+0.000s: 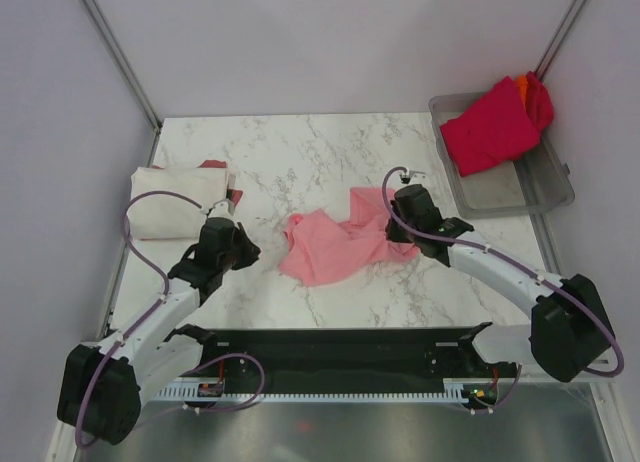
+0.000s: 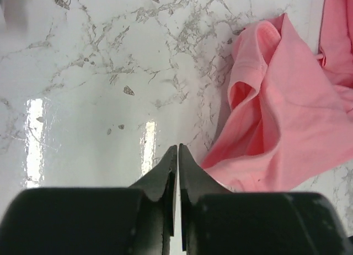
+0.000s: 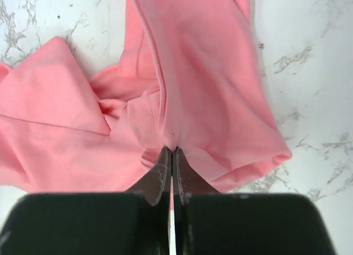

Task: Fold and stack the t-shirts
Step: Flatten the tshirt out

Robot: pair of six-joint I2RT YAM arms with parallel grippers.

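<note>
A light pink t-shirt (image 1: pixel 335 244) lies crumpled in the middle of the marble table. My right gripper (image 1: pixel 393 224) is at its right side, and in the right wrist view the gripper (image 3: pixel 171 149) is shut on a puckered fold of the pink t-shirt (image 3: pixel 209 73). My left gripper (image 1: pixel 252 252) sits just left of the shirt. In the left wrist view its jaws (image 2: pixel 177 147) are shut over bare marble with nothing between them, and the pink t-shirt (image 2: pixel 287 122) lies just to their right. A folded cream-white t-shirt (image 1: pixel 175 200) lies at the left on a dark red one (image 1: pixel 214 166).
A grey translucent tray (image 1: pixel 540 187) stands at the back right, holding a crimson t-shirt (image 1: pixel 492 127) with an orange one (image 1: pixel 523 82) showing behind it. Walls close in the table on the left, back and right.
</note>
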